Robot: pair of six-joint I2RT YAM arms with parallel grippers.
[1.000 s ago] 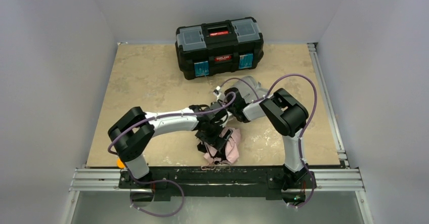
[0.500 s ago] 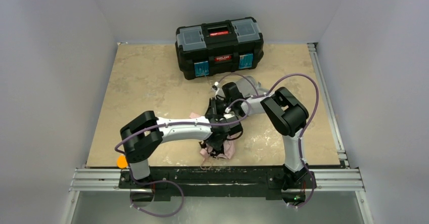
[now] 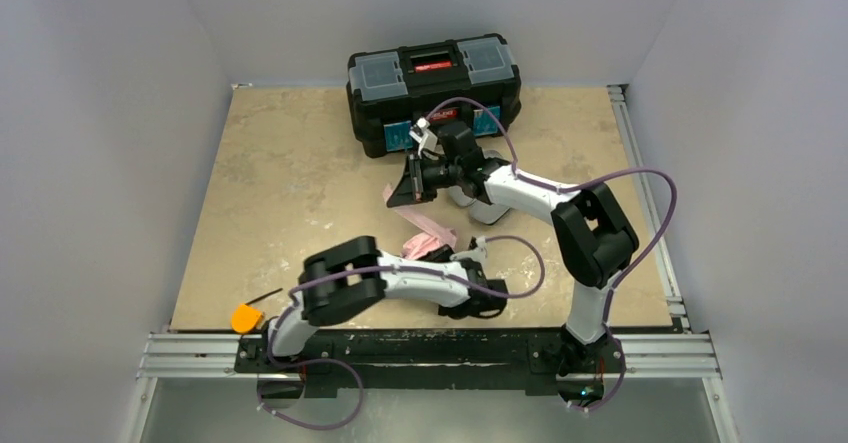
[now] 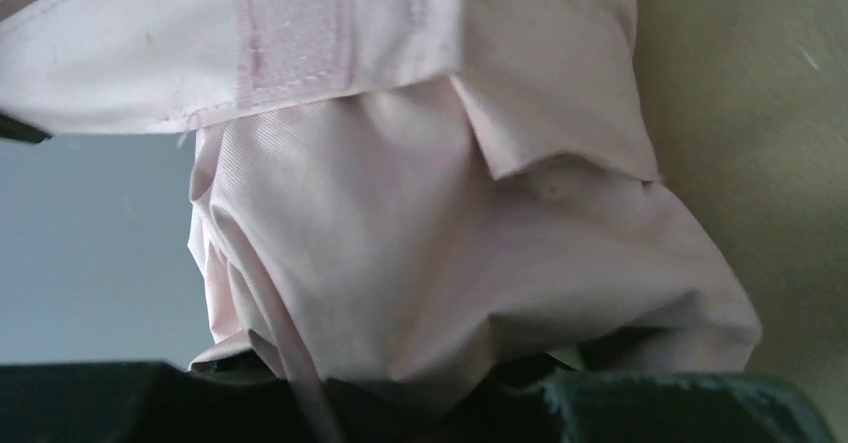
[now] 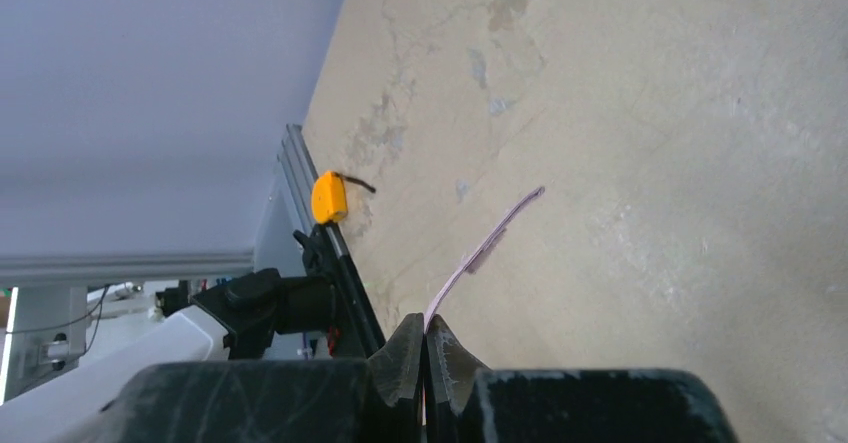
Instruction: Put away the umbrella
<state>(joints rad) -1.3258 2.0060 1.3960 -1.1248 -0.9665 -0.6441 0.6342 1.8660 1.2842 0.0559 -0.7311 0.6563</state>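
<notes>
The pale pink umbrella (image 3: 418, 247) lies as a crumpled bundle near the table's front middle, just beyond my left forearm. Its fabric (image 4: 440, 253) fills the left wrist view and runs down between the dark jaws of my left gripper (image 4: 420, 408), which is shut on it. A thin pink strap (image 3: 428, 227) stretches from the bundle up and left to my right gripper (image 3: 400, 191), just in front of the toolbox. In the right wrist view the right gripper (image 5: 425, 328) pinches the strap (image 5: 490, 238) edge-on between closed fingertips.
A black toolbox (image 3: 433, 88) with a red handle stands shut at the back middle of the table. An orange tape measure (image 3: 245, 317) lies at the front left corner by the rail. Grey walls close in on three sides.
My left gripper has shut on the pink fabric and its arm has folded toward the near edge. My right arm has swung back toward the toolbox, drawing the strap out taut.
</notes>
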